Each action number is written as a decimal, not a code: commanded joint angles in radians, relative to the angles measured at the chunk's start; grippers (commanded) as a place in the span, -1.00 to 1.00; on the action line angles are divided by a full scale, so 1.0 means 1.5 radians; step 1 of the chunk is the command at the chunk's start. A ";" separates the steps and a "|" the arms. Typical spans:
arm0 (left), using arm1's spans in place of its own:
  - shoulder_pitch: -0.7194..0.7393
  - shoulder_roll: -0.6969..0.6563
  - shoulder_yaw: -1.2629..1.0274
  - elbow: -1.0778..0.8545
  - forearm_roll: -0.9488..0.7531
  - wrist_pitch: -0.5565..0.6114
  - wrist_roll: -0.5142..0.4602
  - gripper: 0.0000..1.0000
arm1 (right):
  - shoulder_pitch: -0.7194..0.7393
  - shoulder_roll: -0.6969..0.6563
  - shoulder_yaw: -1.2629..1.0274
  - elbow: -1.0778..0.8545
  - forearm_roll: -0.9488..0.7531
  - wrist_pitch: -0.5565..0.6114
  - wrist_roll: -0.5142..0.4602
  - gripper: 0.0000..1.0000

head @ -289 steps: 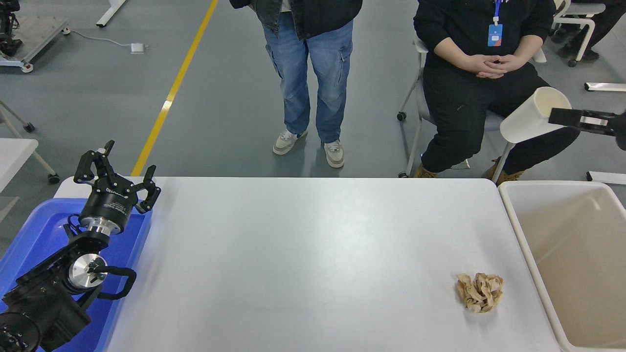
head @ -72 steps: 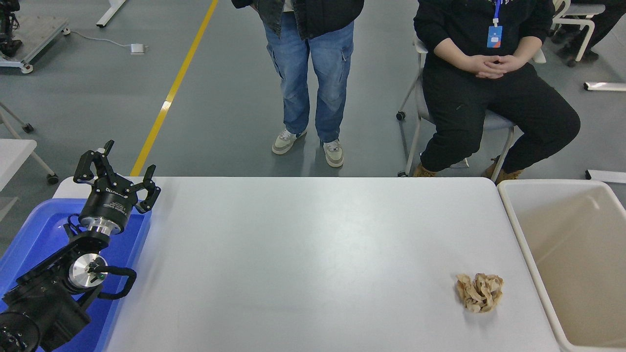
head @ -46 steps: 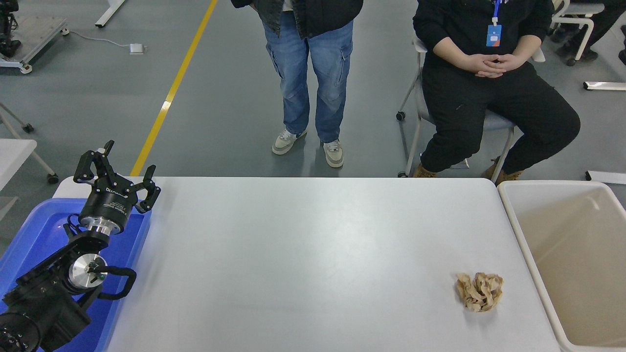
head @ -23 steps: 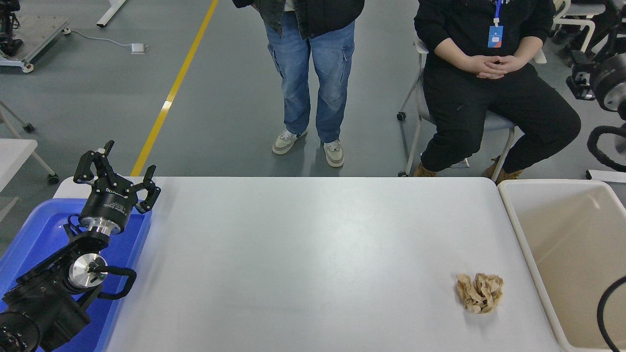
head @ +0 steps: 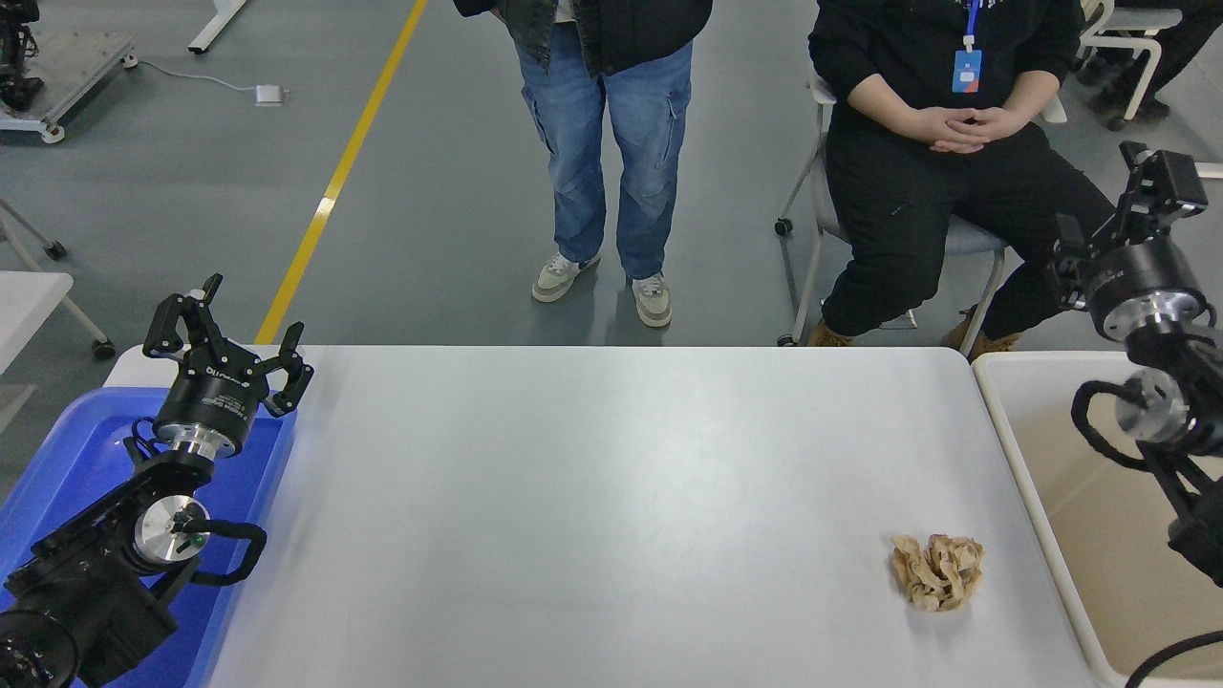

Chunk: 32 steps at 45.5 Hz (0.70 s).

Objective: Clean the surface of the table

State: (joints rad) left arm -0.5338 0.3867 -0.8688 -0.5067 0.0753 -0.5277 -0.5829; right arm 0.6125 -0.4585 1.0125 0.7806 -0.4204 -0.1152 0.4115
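Item, left of the crumpled wad: left gripper [head: 225,330], parked over a blue tray [head: 72,449] at the table's left edge, fingers spread apart and holding nothing. Item, the table surface [head: 592,497]: wide white top filling the middle of the view, bare but for the wad. Item, the landmark: crumpled tan paper wad [head: 937,570], lying on the table near its right edge, loose and light by the look of it. Item, right of the wad: beige bin [head: 1013,440], butting the table's right end. Item, above the bin and well apart from the wad: right gripper [head: 1123,215], raised, fingers parted and empty. Risks, as judged: a descent off centre likely nudges the wad aside instead of gripping it; a shallow pinch may tear off a strand; fingers driven too low scrape the tabletop; the forearm may clip the bin's rim.
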 commanded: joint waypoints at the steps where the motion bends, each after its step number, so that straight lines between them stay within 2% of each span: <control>1: 0.000 0.000 0.000 -0.001 0.000 0.000 0.000 1.00 | -0.049 0.015 0.014 0.010 0.000 0.000 0.023 0.97; 32: 0.000 0.000 0.000 0.000 0.000 0.000 0.000 1.00 | -0.040 -0.010 -0.012 0.003 0.000 0.000 0.023 0.97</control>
State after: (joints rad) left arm -0.5338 0.3866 -0.8682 -0.5066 0.0752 -0.5277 -0.5829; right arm 0.5445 -0.4467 1.0254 0.7895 -0.4204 -0.1150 0.4451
